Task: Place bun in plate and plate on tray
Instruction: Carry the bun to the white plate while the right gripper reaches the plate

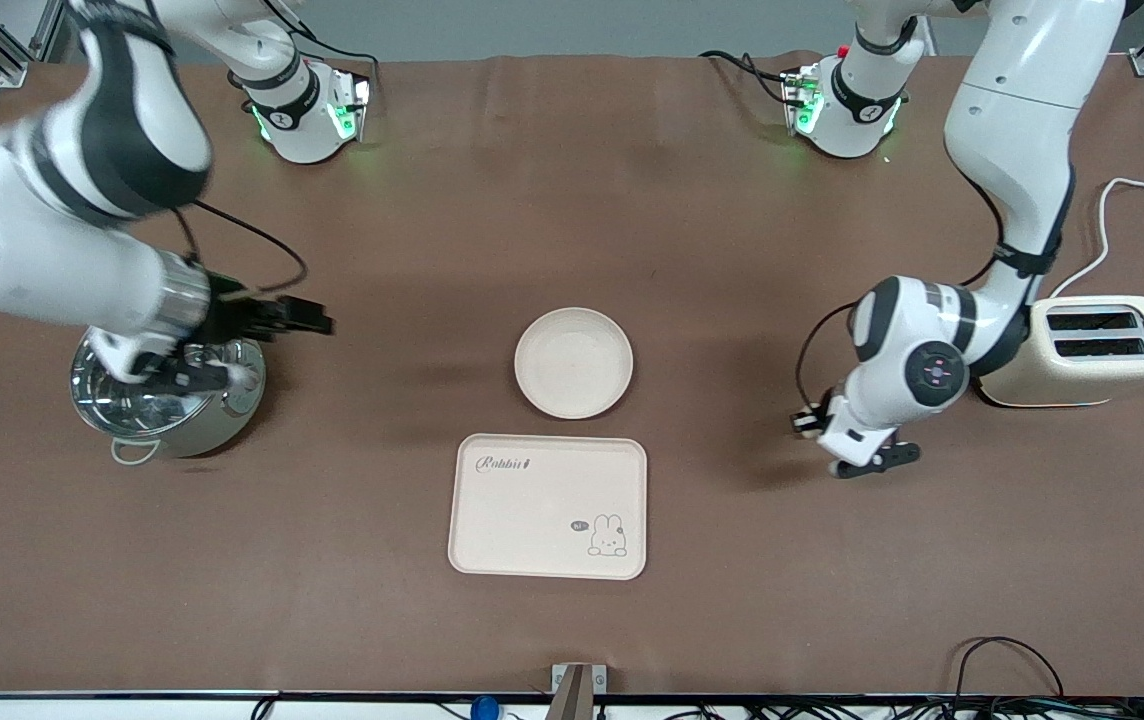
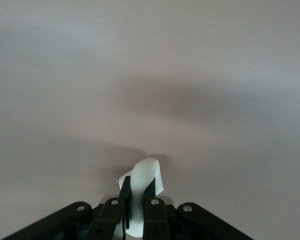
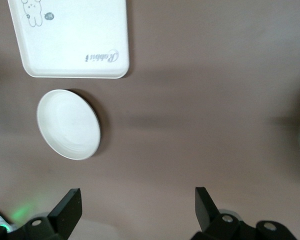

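Note:
The round cream plate (image 1: 573,362) lies empty at mid table; it also shows in the right wrist view (image 3: 68,124). The rabbit tray (image 1: 547,506) lies just nearer the front camera than the plate, empty, and shows in the right wrist view (image 3: 72,37). My left gripper (image 1: 864,458) hangs low over bare table beside the toaster. In the left wrist view it (image 2: 139,184) is shut on the small cream-white bun (image 2: 148,170). The bun is hidden in the front view. My right gripper (image 1: 177,378) is over a steel pot, wide open and empty (image 3: 137,200).
A steel pot (image 1: 194,425) stands toward the right arm's end of the table. A cream toaster (image 1: 1092,350) with a white cable (image 1: 1112,195) stands toward the left arm's end. Brown tabletop lies between the plate and the left gripper.

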